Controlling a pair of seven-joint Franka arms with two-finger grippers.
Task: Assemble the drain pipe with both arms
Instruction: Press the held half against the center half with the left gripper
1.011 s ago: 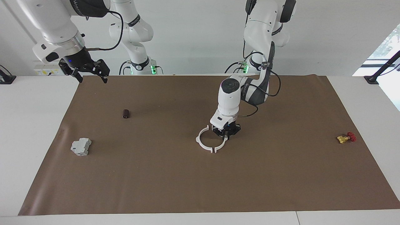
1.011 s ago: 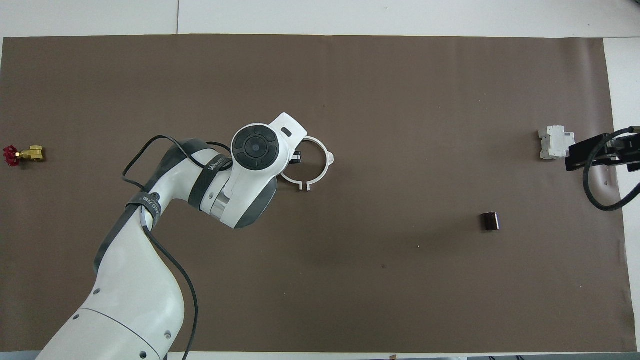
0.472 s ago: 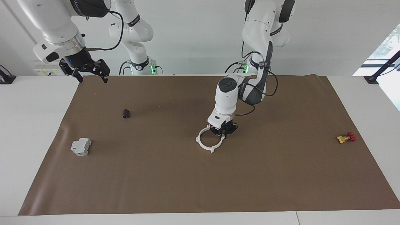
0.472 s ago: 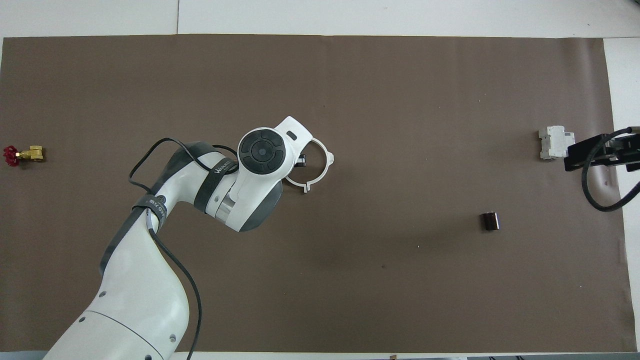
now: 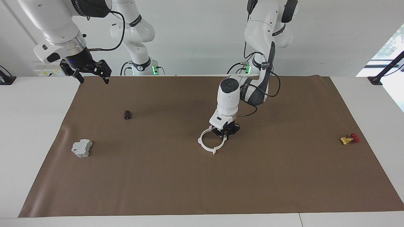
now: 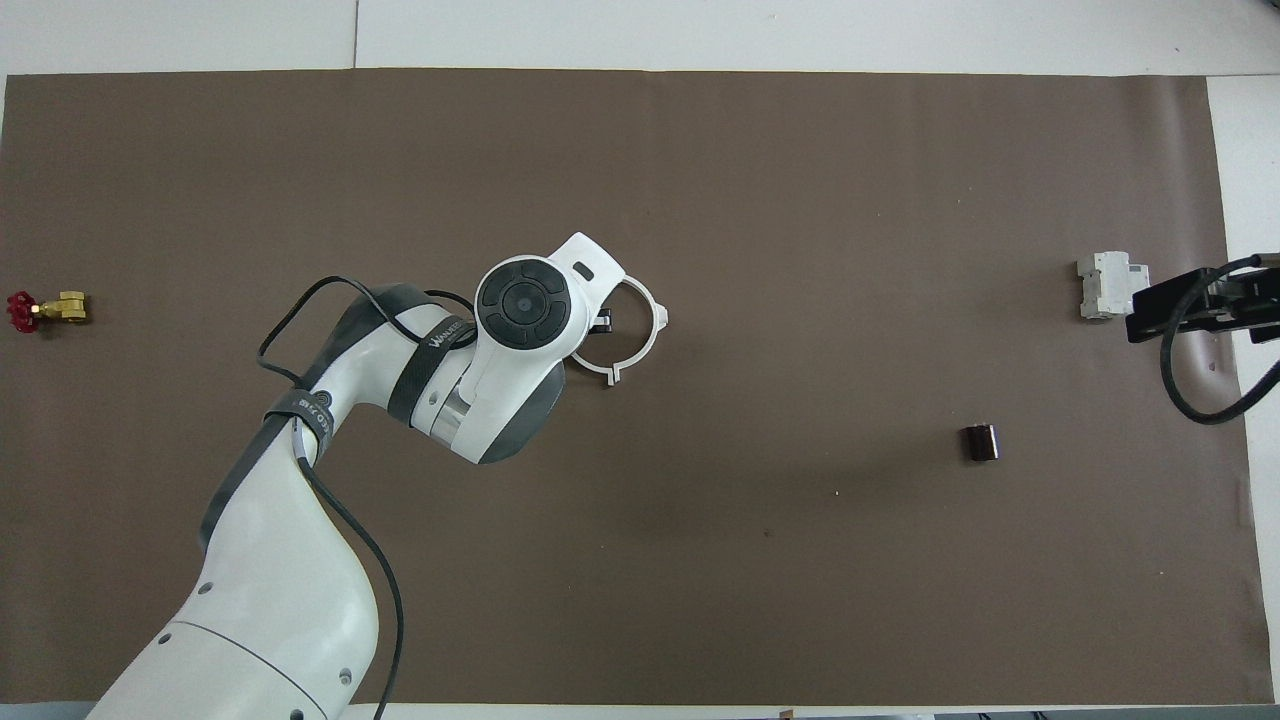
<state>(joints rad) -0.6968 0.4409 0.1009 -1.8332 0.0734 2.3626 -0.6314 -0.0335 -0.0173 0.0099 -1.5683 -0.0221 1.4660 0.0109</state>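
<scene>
Moved: ring halves (image 5: pixel 210 142) now meet, tabs closed.
Left hand (image 5: pixel 225 135): clamped on ring, mid-bench.
Right hand (image 5: pixel 92 73): waits spread above mat edge (image 5: pixel 71 101).

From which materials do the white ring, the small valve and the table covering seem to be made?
Drain pipe: probably plastic, matte white, judging by its thin even band and small moulded tabs. Valve: the yellowish body looks like brass and the red handle may be painted metal or plastic; it is too small to tell. Covering: apparently brown paper or thin sheet, matte, with a curled edge toward the right arm's end.
</scene>
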